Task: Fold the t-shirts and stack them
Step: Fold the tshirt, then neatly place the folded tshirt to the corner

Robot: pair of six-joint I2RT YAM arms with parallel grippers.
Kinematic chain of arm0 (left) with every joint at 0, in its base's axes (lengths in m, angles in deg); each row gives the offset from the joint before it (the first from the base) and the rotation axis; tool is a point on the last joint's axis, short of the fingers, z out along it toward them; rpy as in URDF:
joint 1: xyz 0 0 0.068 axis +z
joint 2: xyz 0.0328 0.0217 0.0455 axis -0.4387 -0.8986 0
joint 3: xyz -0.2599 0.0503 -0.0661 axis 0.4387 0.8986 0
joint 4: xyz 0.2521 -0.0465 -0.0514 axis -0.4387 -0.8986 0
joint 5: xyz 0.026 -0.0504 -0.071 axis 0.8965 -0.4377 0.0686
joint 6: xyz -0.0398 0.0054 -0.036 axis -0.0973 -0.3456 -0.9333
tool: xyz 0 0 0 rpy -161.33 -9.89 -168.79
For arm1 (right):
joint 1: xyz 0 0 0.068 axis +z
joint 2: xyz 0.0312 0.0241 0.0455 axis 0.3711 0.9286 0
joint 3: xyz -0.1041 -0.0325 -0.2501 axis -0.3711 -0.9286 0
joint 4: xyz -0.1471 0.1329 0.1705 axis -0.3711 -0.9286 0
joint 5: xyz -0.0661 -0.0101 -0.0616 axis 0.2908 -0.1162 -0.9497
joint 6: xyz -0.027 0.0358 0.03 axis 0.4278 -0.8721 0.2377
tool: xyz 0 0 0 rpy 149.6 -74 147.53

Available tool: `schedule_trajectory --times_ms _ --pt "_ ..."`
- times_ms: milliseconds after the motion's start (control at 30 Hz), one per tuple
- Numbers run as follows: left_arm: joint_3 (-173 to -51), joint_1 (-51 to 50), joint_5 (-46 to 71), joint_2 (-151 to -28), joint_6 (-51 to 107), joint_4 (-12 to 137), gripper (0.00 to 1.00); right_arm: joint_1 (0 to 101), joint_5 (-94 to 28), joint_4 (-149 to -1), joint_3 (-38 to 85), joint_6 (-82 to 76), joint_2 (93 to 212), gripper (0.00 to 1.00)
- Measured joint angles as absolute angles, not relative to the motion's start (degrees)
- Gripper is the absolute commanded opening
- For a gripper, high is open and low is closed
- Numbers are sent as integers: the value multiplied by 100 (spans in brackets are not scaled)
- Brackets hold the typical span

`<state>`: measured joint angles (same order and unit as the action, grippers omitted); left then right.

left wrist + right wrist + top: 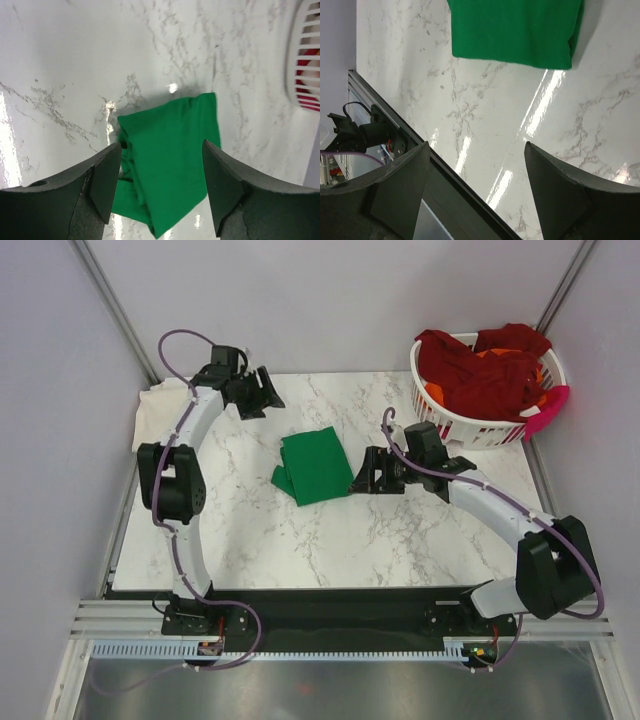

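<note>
One folded bright green cloth t-shirt [318,466] lies flat on the white marble table [300,540], ahead of both pairs of fingers. The left gripper [161,160] and right gripper [476,155] are each spread wide, holding nothing. One cream shirt [155,405] lies left of the left fingers; one white slatted plastic basket [470,430] of tangled dark red shirts [480,375] stands behind the right fingers.

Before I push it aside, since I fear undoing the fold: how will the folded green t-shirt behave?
The green t-shirt is soft cloth in loose layers, so pushed from one edge it would probably bunch rather than slide whole. Lifted by one edge, it would likely droop and unfold. The glossy table may help it slip.
</note>
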<state>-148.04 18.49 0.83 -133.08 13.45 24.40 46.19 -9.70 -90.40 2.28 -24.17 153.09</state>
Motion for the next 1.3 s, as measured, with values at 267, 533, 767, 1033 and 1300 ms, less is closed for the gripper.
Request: schedule_trajectory --times_ms 267,533,767,1033,1300 --pt "-13569 1694 -413 -13927 1647 2700 80 4617 -1154 -9471 -367 -2363 14747 86" --pt "-12815 1668 -555 -13632 1647 3436 80 4617 -1241 -9626 -600 -2223 14712 86" --pt "-12454 1679 -647 -13551 1585 4068 70 4617 -1248 -9646 -609 -2113 14712 86" --pt "-12402 1685 -791 -13597 1472 4350 2 4617 -1254 -9650 -708 -1974 14712 87" --pt "-12566 1694 -962 -13702 1461 4311 2 4617 -1270 -9670 -780 -1875 14712 87"
